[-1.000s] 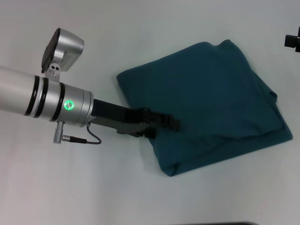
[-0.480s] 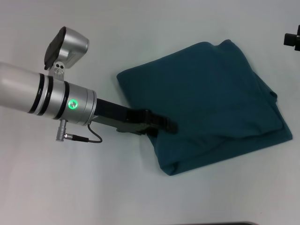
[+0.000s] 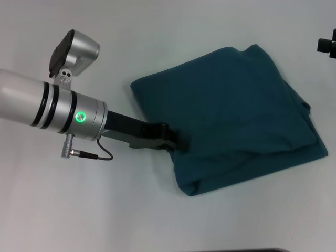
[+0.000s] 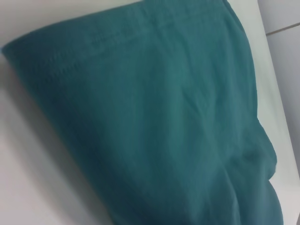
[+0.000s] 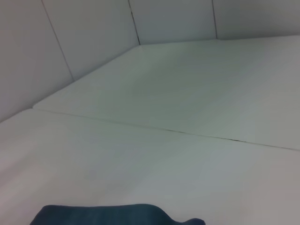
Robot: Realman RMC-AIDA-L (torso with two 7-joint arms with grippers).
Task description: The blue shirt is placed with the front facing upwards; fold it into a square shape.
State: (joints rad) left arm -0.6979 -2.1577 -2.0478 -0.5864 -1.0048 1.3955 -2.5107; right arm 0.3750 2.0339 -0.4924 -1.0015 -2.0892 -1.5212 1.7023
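The blue shirt [image 3: 231, 115] lies folded into a rough, slightly skewed square on the white table, plain teal side up, with no lettering showing. My left gripper [image 3: 177, 143] reaches in from the left and sits at the fold's near-left edge, touching or just over the cloth. The left wrist view is filled by the blue shirt [image 4: 159, 122], with a stitched hem along one edge. Only a black part of my right gripper [image 3: 327, 44] shows, at the far right edge, apart from the cloth. A strip of the blue shirt [image 5: 117, 214] shows low in the right wrist view.
White table [image 3: 105, 210] surrounds the shirt on all sides. A seam between table panels [image 5: 187, 132] and grey wall panels show in the right wrist view. A dark strip lies at the table's near edge [image 3: 257, 250].
My left gripper has partly closed, staying in place at the shirt's left edge. The shirt and right arm have not moved.
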